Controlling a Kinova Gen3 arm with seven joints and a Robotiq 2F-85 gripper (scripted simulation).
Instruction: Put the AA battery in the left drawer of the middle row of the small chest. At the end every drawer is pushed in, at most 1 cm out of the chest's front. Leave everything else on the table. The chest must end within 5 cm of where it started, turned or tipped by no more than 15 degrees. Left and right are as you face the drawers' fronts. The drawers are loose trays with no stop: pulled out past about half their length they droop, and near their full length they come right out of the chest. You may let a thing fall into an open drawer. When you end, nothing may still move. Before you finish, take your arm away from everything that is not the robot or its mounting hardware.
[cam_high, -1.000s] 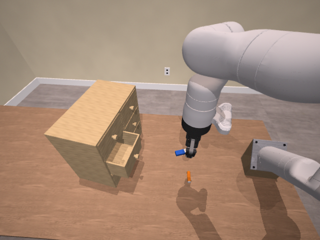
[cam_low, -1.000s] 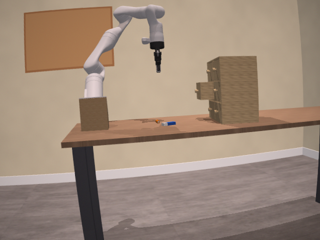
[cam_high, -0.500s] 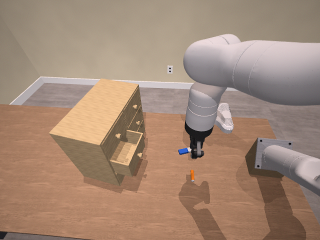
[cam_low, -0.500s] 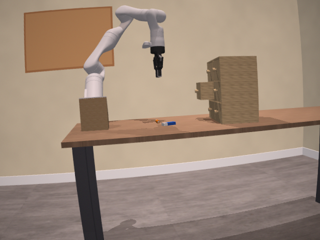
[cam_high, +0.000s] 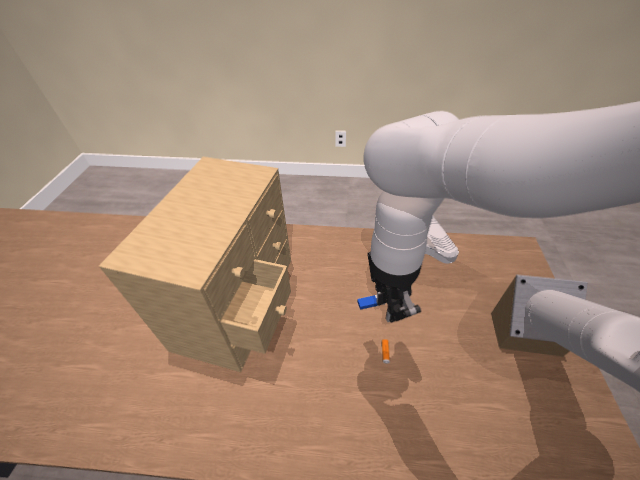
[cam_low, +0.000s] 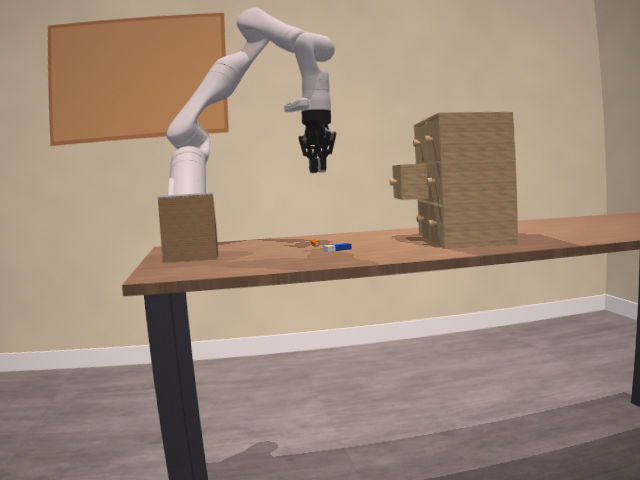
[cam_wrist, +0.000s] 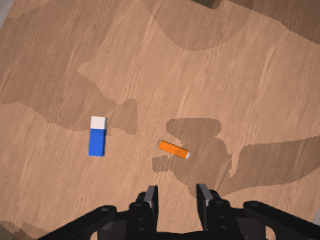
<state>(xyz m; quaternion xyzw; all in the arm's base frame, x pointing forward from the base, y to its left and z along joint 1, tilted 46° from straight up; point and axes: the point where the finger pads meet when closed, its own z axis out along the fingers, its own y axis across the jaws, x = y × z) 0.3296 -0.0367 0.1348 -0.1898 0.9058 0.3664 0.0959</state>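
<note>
The orange AA battery (cam_high: 385, 350) (cam_low: 314, 242) (cam_wrist: 174, 149) lies on its side on the table. My gripper (cam_high: 404, 314) (cam_low: 317, 167) (cam_wrist: 177, 196) points down, partly open and empty, high above the table near the battery. The wrist view shows the battery beyond the fingertips, lying slanted across the view. The small chest (cam_high: 191, 222) (cam_low: 478, 180) stands upright. Its left middle-row drawer (cam_high: 262, 330) (cam_low: 410, 181) is pulled well out, roughly level, and its visible inside is empty. The other drawers look pushed in; the lower left one is partly hidden in the top view.
A blue and white block (cam_high: 367, 301) (cam_low: 341, 247) (cam_wrist: 97, 142) lies on the table beside the battery, partly hidden by the gripper in the top view. The robot's base block (cam_high: 504, 322) (cam_low: 188, 227) stands at the table's end opposite the drawer fronts.
</note>
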